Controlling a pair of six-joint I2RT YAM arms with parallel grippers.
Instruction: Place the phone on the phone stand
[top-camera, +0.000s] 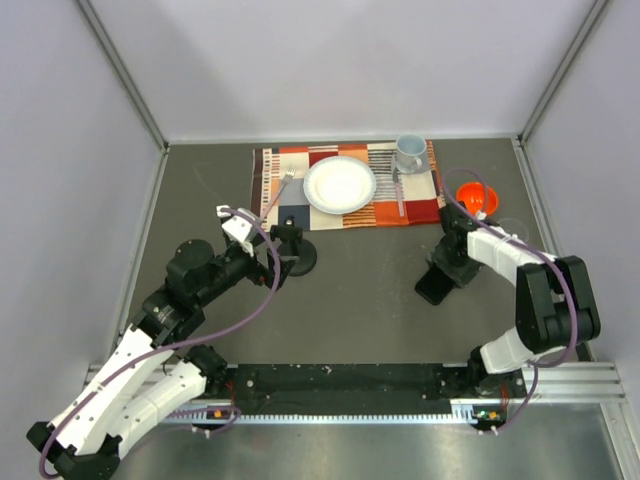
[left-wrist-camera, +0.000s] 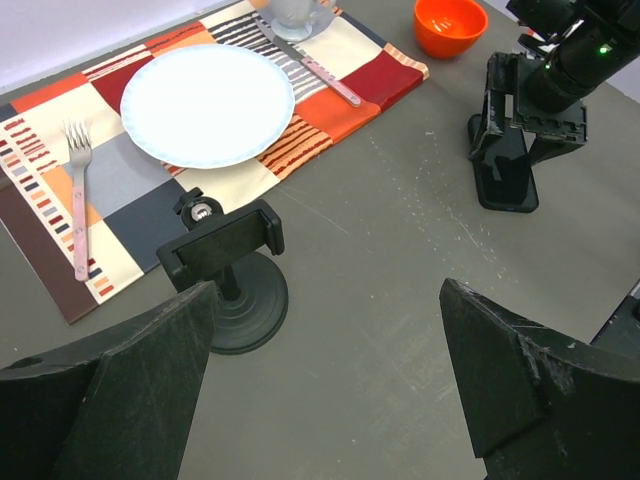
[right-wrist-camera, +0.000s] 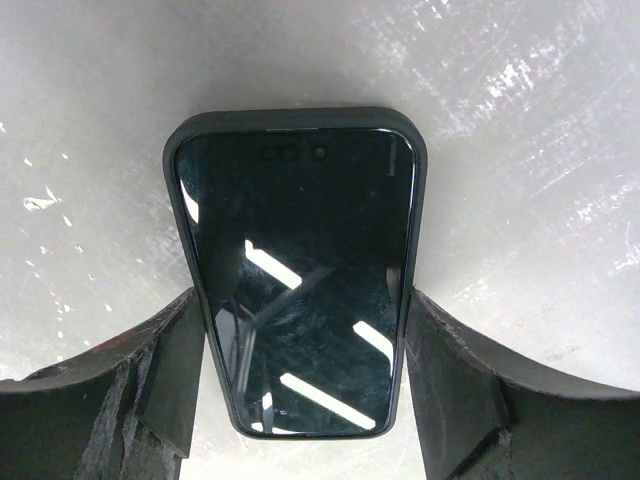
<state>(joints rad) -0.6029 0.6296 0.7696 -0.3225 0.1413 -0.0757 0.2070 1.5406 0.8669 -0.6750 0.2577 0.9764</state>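
Note:
The phone (right-wrist-camera: 300, 280) is a black slab between my right gripper's (right-wrist-camera: 305, 340) pads, which press on both of its long edges. In the left wrist view the phone (left-wrist-camera: 505, 170) lies about flat on or just above the table. In the top view the phone (top-camera: 434, 288) is at centre right under my right gripper (top-camera: 447, 268). The phone stand (left-wrist-camera: 228, 272), with a round base and an empty cradle, stands near the placemat's front edge. My left gripper (left-wrist-camera: 325, 300) is open and empty, with its left finger beside the stand (top-camera: 298, 252).
A striped placemat (top-camera: 375, 205) at the back holds a white plate (top-camera: 340, 184), a fork (top-camera: 280, 188), a cup (top-camera: 408, 152) and a utensil (top-camera: 400, 192). An orange bowl (top-camera: 476, 197) sits just behind my right arm. Walls close in both sides.

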